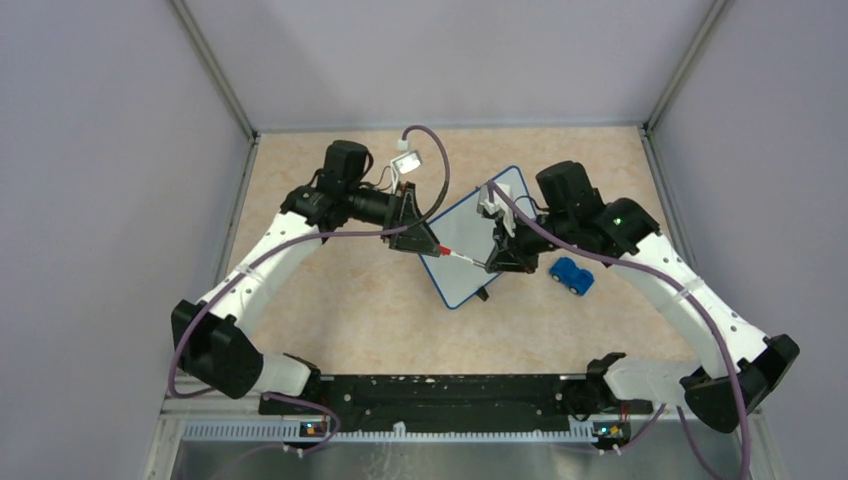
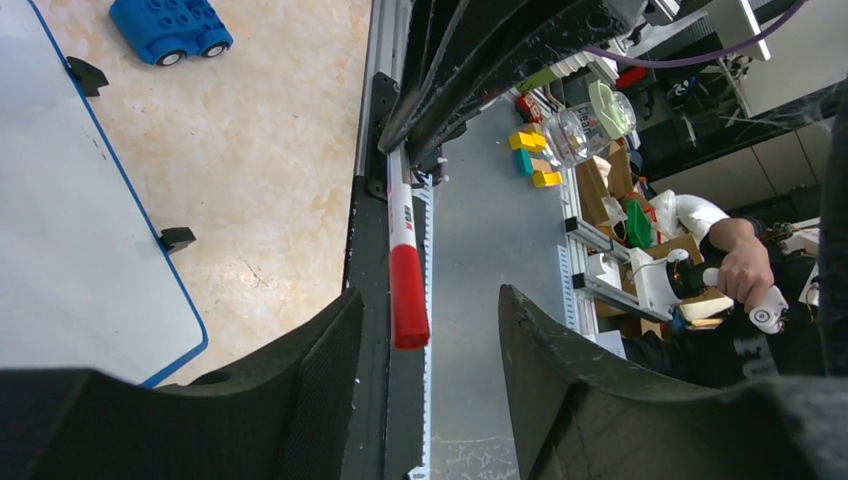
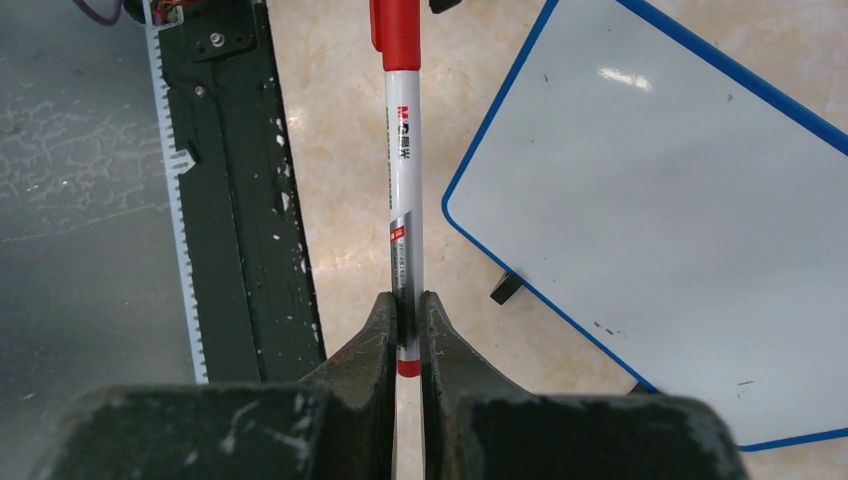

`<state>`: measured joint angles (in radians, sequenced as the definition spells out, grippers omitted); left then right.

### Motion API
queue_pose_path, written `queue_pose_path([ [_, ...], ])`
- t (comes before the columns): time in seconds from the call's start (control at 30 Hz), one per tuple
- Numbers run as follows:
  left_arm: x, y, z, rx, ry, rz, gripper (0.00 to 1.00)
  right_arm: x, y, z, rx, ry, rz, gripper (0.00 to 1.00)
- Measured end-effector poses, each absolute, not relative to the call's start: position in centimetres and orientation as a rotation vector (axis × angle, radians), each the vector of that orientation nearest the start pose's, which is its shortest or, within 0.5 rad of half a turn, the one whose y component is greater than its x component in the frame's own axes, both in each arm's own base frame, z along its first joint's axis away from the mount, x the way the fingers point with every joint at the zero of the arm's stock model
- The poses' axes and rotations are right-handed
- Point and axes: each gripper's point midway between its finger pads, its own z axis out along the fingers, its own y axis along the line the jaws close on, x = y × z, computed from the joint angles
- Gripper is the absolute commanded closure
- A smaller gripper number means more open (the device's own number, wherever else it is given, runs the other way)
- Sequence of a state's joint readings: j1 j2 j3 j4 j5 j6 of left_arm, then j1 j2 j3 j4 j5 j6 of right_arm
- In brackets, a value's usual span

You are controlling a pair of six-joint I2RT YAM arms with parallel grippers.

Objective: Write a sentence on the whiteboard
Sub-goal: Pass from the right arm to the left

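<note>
The right gripper [image 3: 404, 300] is clamped on the tail end of a white-barrelled marker pen [image 3: 404, 190] with a red cap [image 2: 408, 295]. The left gripper [image 2: 428, 300] straddles that cap, jaws apart with a gap on each side. The small blue-rimmed white rectangular whiteboard [image 1: 470, 228] rests on the beige table [image 1: 340, 300] between the arms, below the pen, with a blue toy car [image 1: 571, 275] near its right edge.

Small blue-rimmed whiteboard [image 1: 468, 230], face up, askew

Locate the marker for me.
Top view: the marker spans the whiteboard's left part, tail clamped in the right gripper, red cap inside the open left gripper.
</note>
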<state>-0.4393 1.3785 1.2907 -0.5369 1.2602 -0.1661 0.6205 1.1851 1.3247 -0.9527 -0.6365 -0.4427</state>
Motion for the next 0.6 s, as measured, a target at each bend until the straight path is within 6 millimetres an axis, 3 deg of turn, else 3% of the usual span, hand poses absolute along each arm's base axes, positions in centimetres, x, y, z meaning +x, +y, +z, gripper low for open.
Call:
queue_pose_path([
  [0.1, 19.5, -28.1, 30.5, 1.015, 1.904, -1.723, 0.47, 17.4, 23.9, 26.0, -1.457, 1.840, 0.846, 1.00],
  [0.3, 19.1, -28.8, 29.6, 1.019, 1.936, -1.754, 0.61, 17.2, 23.9, 25.9, -1.468, 1.841, 0.848, 1.00],
  [0.43, 18.8, -29.0, 29.3, 1.023, 1.950, -1.768, 0.80, 17.3, 24.0, 25.9, -1.469, 1.842, 0.843, 1.00],
  [0.5, 18.8, -29.1, 29.2, 1.022, 1.953, -1.765, 0.93, 17.3, 24.0, 25.9, -1.469, 1.843, 0.844, 1.00],
  [0.53, 19.0, -29.1, 29.0, 1.018, 1.958, -1.746, 1.00, 17.2, 24.0, 25.9, -1.469, 1.845, 0.846, 0.88],
  [0.6, 19.0, -29.1, 28.7, 1.011, 1.965, -1.745, 1.00, 17.4, 24.0, 26.0, -1.461, 1.846, 0.841, 0.51],
])
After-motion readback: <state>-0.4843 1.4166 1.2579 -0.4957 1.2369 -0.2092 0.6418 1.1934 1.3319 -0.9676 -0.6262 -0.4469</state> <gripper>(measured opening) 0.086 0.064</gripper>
